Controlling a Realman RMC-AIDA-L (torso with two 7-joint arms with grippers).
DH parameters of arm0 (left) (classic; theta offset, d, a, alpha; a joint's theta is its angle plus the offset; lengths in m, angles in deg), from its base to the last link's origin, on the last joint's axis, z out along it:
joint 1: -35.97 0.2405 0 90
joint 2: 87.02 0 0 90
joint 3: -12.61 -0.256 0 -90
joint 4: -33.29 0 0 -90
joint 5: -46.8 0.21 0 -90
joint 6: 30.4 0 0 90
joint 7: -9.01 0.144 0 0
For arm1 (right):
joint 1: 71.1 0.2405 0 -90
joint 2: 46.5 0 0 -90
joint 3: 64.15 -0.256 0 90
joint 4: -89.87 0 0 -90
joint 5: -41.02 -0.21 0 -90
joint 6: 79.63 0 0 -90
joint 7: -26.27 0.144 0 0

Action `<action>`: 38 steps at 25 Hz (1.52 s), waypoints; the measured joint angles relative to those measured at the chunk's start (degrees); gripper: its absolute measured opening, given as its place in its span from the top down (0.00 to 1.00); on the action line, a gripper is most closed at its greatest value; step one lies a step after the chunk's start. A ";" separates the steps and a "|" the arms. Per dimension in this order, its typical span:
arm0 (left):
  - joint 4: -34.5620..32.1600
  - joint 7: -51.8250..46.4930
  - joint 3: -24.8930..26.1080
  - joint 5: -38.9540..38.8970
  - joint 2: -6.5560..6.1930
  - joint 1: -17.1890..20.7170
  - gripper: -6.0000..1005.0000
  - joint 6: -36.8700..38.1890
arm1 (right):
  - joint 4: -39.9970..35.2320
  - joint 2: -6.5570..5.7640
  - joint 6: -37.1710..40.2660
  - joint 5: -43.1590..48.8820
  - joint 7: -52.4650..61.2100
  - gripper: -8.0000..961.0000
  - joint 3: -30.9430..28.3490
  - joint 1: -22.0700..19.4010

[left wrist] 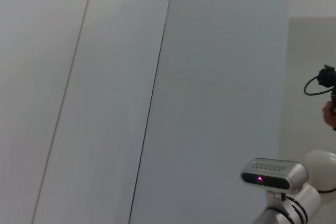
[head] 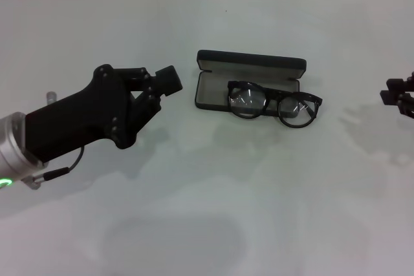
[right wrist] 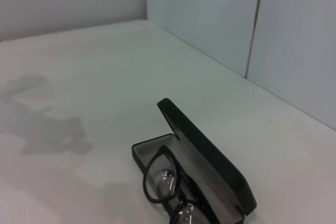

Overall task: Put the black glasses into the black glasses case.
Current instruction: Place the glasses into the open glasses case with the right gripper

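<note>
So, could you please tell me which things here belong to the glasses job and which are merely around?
Part of the job:
- black glasses, resting partly in the case, one lens over its right end
- black glasses case, lid open
- right gripper, at the right edge

Just around:
- left gripper, raised left of the case
- white table

Bright, even light floods the white bench (head: 213, 211) from overhead, throwing soft, diffuse grey shadows beneath the left hand (head: 169, 82) and near the right edge. A small glint sits on the lenses of the black glasses (head: 275, 103). The head view is slightly soft; the right wrist view stays reasonably sharp.
</note>
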 joint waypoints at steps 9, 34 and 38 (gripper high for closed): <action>0.13 1.40 0.08 0.35 0.00 1.01 0.94 -1.30 | 19.00 0.10 -1.86 -2.63 -3.82 0.82 -1.64 11.24; 0.29 2.45 -0.31 0.54 0.25 0.93 0.94 -4.38 | 33.71 -0.15 -8.98 6.31 2.32 0.60 -1.39 19.25; 0.31 2.42 -0.29 0.54 0.32 1.18 0.94 -4.39 | 36.75 -0.03 -9.58 6.30 2.10 0.61 -1.33 21.41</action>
